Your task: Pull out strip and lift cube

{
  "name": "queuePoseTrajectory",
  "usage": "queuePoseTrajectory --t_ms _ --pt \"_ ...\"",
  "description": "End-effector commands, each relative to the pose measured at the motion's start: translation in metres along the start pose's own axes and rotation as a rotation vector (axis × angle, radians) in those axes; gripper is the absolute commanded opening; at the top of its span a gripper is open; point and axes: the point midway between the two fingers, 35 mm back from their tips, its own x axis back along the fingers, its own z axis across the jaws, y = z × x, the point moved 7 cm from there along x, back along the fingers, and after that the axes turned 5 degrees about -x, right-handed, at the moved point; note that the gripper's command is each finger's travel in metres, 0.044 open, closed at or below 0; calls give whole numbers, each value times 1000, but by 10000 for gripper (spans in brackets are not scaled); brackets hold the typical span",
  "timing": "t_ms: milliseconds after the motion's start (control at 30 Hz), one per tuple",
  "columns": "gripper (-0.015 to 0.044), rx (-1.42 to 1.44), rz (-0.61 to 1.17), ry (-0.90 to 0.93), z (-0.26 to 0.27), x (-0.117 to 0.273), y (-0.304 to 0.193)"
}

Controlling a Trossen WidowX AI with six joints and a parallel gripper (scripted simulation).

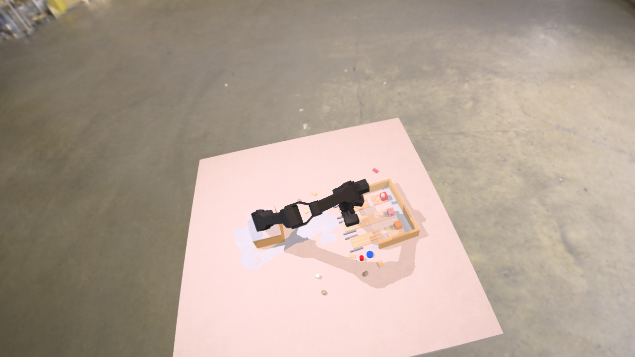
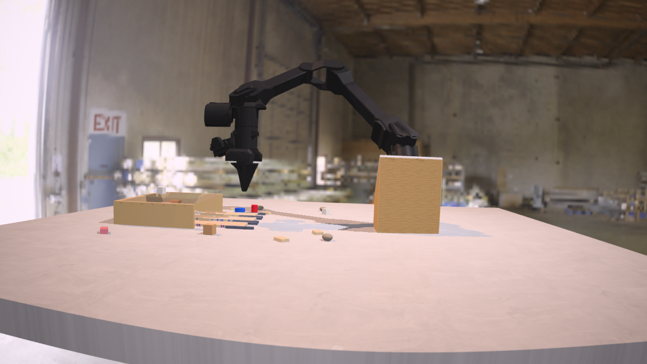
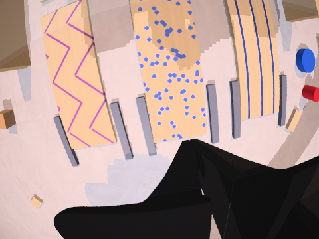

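My gripper is shut, with nothing between its fingers. It points straight down and hangs above the table, by the near end of the dotted strip. The zigzag strip lies left of it in the wrist view and the striped strip lies right. In the top view a pink cube sits at the far end of the dotted strip, a red cube beyond the zigzag strip and an orange cube beyond the striped one. The arm hides parts of the strips there.
A wooden wall surrounds the strips' far ends. Grey rails flank their near ends. A blue disc and a red cylinder stand beside the striped strip. An orange block stands on the zigzag side.
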Motion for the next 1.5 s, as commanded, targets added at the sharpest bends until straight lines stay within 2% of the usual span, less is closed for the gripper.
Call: queuePoseTrajectory --t_ms 0,1467 --pt "0 -8 2 5 0 -1 3" --pt "0 -7 2 2 -3 -67 0"
